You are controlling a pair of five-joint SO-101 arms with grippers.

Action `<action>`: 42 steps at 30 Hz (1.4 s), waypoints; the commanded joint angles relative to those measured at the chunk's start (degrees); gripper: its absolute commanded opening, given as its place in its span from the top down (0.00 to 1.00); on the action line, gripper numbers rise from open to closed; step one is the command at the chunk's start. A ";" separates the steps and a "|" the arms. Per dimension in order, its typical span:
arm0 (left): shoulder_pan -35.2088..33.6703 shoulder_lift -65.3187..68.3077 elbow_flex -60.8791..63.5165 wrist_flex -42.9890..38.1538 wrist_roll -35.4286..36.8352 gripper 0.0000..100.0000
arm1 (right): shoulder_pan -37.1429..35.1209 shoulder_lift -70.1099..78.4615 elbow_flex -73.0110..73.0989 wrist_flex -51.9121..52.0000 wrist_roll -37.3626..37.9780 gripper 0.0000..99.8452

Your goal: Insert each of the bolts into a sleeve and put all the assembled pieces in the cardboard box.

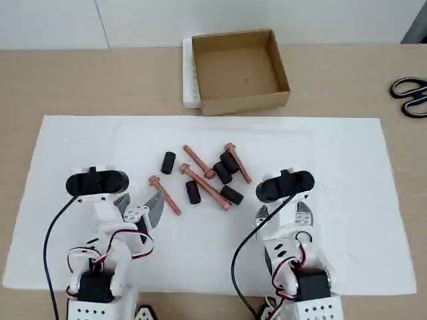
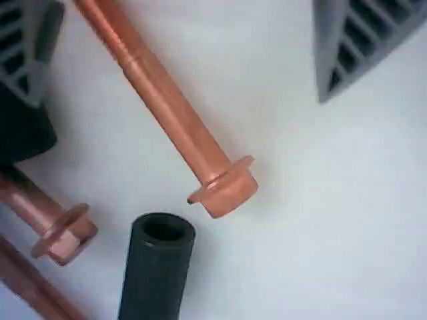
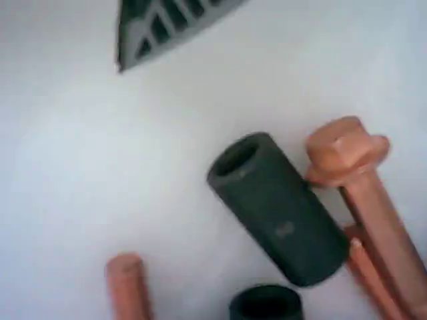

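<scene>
L gripper (image 1: 141, 208) jaws apart; copper bolt (image 2: 170, 120) looks stiff, slick, prob light, so we'd pinch mid-shank. R gripper (image 1: 303, 212): can't tell.

High view down over table (image 1: 80, 80); wrist views close above bolts (image 1: 205, 187), downward-facing

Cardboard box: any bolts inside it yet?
No, the cardboard box holds nothing; the bolts lie on the white sheet.

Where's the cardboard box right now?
High view: the cardboard box stands on the table beyond the white sheet, scissors off to its right.
</scene>
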 commanded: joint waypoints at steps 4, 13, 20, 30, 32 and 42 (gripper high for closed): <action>0.00 -0.79 -0.22 -1.32 -0.09 0.74 | 0.04 -0.48 -0.35 -1.36 0.62 0.71; 0.00 -0.79 -0.22 -1.32 -0.18 0.74 | 0.04 -0.48 -0.35 -1.36 0.53 0.71; 0.44 -0.79 -0.22 -1.32 -0.09 0.74 | 7.78 -0.40 -6.68 -1.27 0.70 0.71; -0.62 -0.70 -0.04 -4.31 -1.14 0.74 | 15.60 2.15 -28.22 4.18 9.58 0.71; -4.57 -0.70 -2.42 -3.96 -4.48 0.74 | 15.60 6.81 -32.79 4.44 9.58 0.71; -17.14 -0.53 -7.87 0.88 -13.54 0.74 | 8.31 54.64 -63.47 14.37 9.67 0.71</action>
